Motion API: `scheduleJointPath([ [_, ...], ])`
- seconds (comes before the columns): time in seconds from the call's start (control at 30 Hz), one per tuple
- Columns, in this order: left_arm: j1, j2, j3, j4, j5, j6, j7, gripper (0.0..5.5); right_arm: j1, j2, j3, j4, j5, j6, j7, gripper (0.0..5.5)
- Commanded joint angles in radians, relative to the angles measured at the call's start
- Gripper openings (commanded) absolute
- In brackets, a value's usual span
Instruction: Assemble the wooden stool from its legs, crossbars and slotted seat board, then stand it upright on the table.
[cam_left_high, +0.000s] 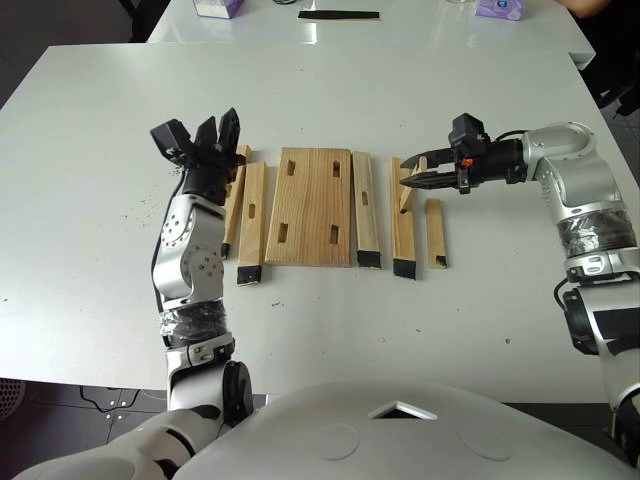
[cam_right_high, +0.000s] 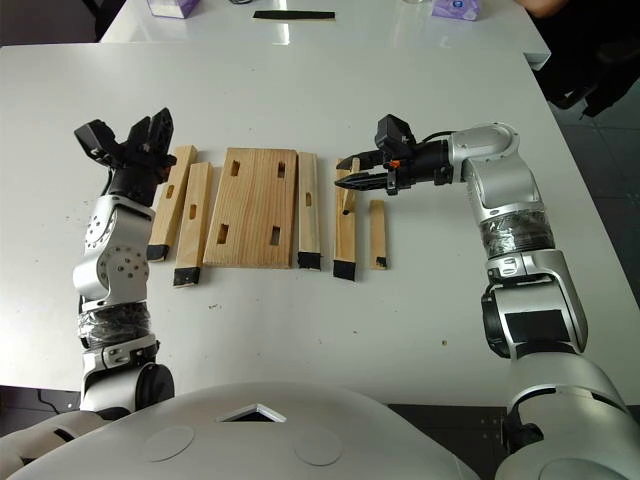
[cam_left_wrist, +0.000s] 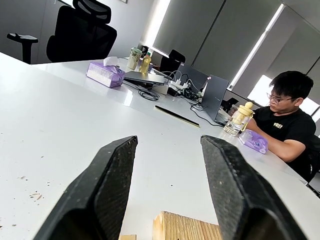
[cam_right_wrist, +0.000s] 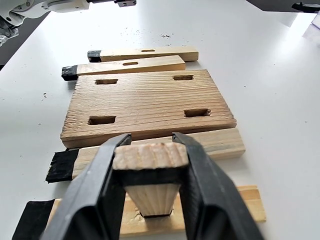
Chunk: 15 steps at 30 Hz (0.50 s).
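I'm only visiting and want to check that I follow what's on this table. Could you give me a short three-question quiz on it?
1. True or false: the left gripper is holding a piece of wood.
2. How many slots are cut through the seat board?
3. What is the right gripper clamped on? A) a crossbar B) the seat board C) nothing

Key
1. False: its fingers stand open and empty, raised above the two legs on the robot's left.
2. Four.
3. A: the crossbar's lower end sits at the slot of a leg lying right of the seat board.
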Motion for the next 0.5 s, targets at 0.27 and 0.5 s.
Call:
scheduleJointPath([
  [0.27, 0.022, 0.011, 0.028, 0.037, -0.001, -0.023, -0.012, 2.37, 0.098, 0.038, -0.078, -0.034, 0.017, 0.01, -0.131, 2.33],
  [0.5, 0.035, 0.007, 0.031, 0.027, -0.003, -0.018, -0.004, 2.37, 0.291, -0.021, -0.111, -0.263, 0.003, 0.05, -0.227, 2.51],
])
